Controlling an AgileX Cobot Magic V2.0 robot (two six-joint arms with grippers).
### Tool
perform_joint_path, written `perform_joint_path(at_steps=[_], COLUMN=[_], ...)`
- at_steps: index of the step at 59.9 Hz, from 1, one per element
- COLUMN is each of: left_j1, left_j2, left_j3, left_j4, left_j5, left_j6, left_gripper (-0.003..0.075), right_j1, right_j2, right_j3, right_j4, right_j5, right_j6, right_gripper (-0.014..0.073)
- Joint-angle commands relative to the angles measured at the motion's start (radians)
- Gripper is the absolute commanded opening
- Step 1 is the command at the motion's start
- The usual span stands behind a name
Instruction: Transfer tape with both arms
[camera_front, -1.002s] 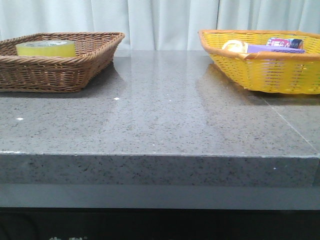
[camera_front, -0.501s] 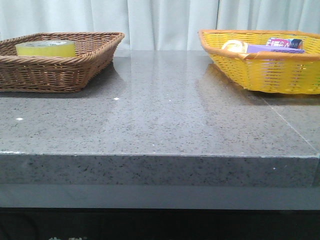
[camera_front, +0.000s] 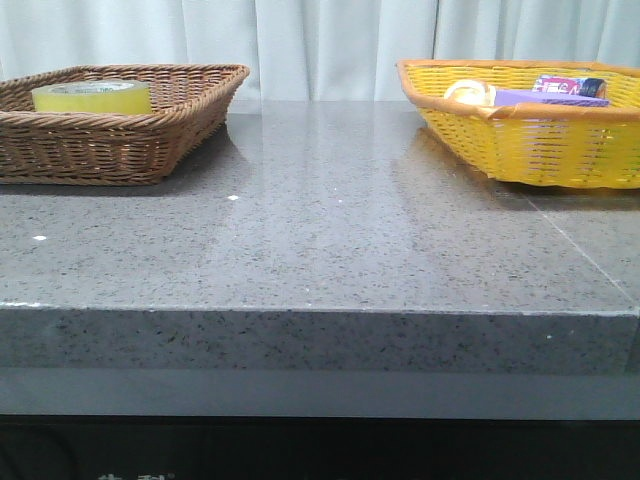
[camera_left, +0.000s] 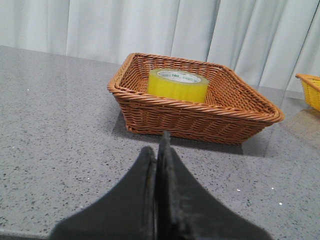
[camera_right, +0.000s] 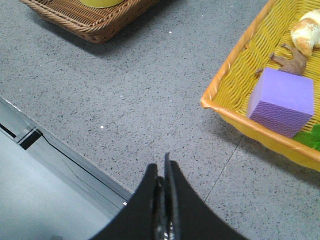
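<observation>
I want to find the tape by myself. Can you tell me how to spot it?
Look at the brown basket on the table's left side. The tape lies flat inside, alone: a thick, glossy yellow roll. The yellow basket opposite holds several other things.

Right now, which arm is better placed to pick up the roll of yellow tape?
Left. The left gripper, shut, faces the brown wicker basket holding the glossy yellow tape roll. The right gripper, shut, is beside the yellow woven basket.

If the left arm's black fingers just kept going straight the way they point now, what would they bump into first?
Most likely the near woven wall of the brown wicker basket, which lies dead ahead of the shut left gripper across bare grey stone table. The yellow roll of tape sits behind that wall; depth is hard to judge.
</observation>
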Motion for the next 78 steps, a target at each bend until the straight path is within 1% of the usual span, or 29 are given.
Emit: perform_joint_path(at_steps=[1,28,33,41,49,55,65,78], left_j1=[0.003,0.003,0.003,0.003,0.003,0.003,0.003,0.003], left_j2=[-0.02,-0.02,-0.02,-0.02,-0.02,-0.02,-0.02,-0.02], left_j3=[0.039,0.039,0.039,0.039,0.039,0.039,0.039,0.039], left_j4=[-0.002,-0.002,-0.002,-0.002,-0.002,-0.002,-0.002,-0.002], left_j5=[-0.086,-0.086,-0.086,-0.086,-0.086,-0.086,-0.086,-0.086], left_j6=[-0.008,-0.008,-0.008,-0.008,-0.008,-0.008,-0.008,-0.008], left_gripper=[-0.002,-0.002,-0.002,-0.002,-0.002,-0.002,-0.002,-0.002], right_j1=[-0.005,-0.005,-0.039,-0.158,-0.261,-0.329,-0.402,-0.436], right_j2=[-0.003,-0.009,-0.048,-0.163,-0.353,-0.476,-0.627,-0.748], right_j3=[-0.023,-0.011,0.031,0.169,0.37,0.51,0.696,0.842], right_j4=[-0.005,-0.005,-0.035,-0.035,-0.034,-0.012,0.008,0.008], right_j5=[-0.065,-0.072,-0.106,-0.268,-0.454,-0.556,-0.651,-0.727], right_j6=[-0.002,-0.002,-0.006,-0.006,-0.006,-0.006,-0.006,-0.006], right_gripper=[-0.0068,-0.0068,-0.0068,-0.0068,-0.0068,-0.0068,-0.0068,-0.0068])
